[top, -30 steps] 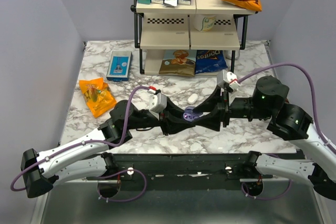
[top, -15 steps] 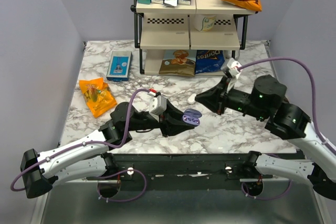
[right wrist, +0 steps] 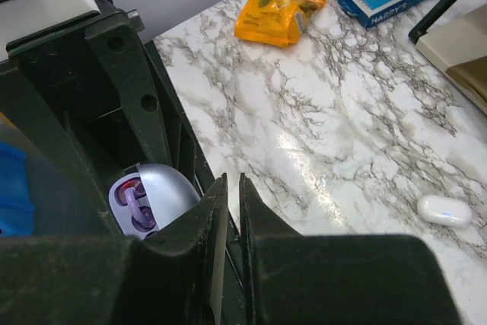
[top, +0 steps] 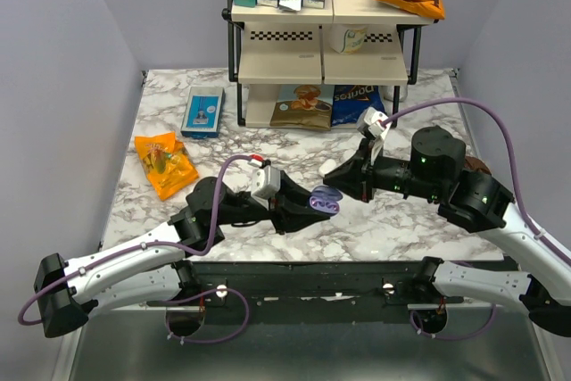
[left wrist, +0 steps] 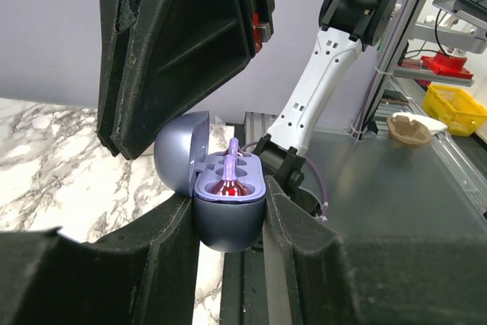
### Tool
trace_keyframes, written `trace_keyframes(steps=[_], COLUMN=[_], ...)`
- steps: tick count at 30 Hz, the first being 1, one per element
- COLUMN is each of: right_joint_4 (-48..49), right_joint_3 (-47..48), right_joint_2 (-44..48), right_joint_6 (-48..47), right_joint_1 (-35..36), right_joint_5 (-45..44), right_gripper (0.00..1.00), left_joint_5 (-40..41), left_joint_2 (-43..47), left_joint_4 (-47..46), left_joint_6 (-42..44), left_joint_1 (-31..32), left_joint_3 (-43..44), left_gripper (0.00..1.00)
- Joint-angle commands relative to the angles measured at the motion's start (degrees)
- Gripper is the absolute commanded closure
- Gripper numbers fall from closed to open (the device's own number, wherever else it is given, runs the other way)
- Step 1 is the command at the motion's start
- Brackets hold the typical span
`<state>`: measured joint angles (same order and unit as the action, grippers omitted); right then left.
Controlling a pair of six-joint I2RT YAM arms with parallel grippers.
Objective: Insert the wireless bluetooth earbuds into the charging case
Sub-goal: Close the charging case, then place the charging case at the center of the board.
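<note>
The left pincer (left wrist: pixel 228 205) clamps the open charging case (left wrist: pixel 226 226) clear of the worktop (right wrist: pixel 342 112), lid back, apparently steadying it for loading. An earbud (left wrist: pixel 230 164) sits inside. The right pincer (right wrist: pixel 233 185) hovers just beside, jaws nearly together, empty.

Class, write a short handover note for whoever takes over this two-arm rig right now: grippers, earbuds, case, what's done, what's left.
Left gripper: shut on the charging case, lid open.
Right gripper: jaws nearly together, nothing seen between them, close beside the case.
Done: one earbud is in the case, stem sticking up.
Left: the second earbud cannot be made out, so find it, check both are seated, and probably close the lid.
</note>
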<state>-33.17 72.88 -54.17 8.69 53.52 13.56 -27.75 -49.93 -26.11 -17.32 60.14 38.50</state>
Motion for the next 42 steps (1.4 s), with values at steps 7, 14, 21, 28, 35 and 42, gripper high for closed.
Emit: trace_keyframes(steps=[7,14,21,28,35,42], right_joint_4=[-2.25,-2.78,-1.65,0.99,1.88,4.42], right_joint_3=[-0.46,-0.81,-1.95,-5.64,-10.47,-16.19], right_joint_2=[0.30,0.82,3.36,6.53,5.66,7.67], right_joint_6=[-2.10,-2.10,1.41,9.50,11.53,12.40], right_joint_1=[-0.08,-0.08,-0.08,-2.01,-2.54,-2.54], right_joint_5=[6.74,8.06,-4.44,-28.41,-30.26,-27.98], right_gripper=[0.81,0.81,0.72,0.59,0.48,0.48], left_joint_5=[3.93,6.21,7.18,14.73,20.54,20.11], left_joint_2=[0.89,0.72,-0.08,-7.97,-24.14,-35.66], left_joint_4=[-2.90,-2.81,-2.02,7.03,11.09,6.68], left_joint_6=[1.32,1.59,1.50,-6.72,-23.70,-23.29], left_joint_1=[0.42,0.42,0.42,-3.35,-14.34,-19.62], left_joint_3=[-0.62,-0.62,0.00,0.96,1.32,4.12], left_gripper=[1.00,1.00,1.00,1.00,1.00,1.00])
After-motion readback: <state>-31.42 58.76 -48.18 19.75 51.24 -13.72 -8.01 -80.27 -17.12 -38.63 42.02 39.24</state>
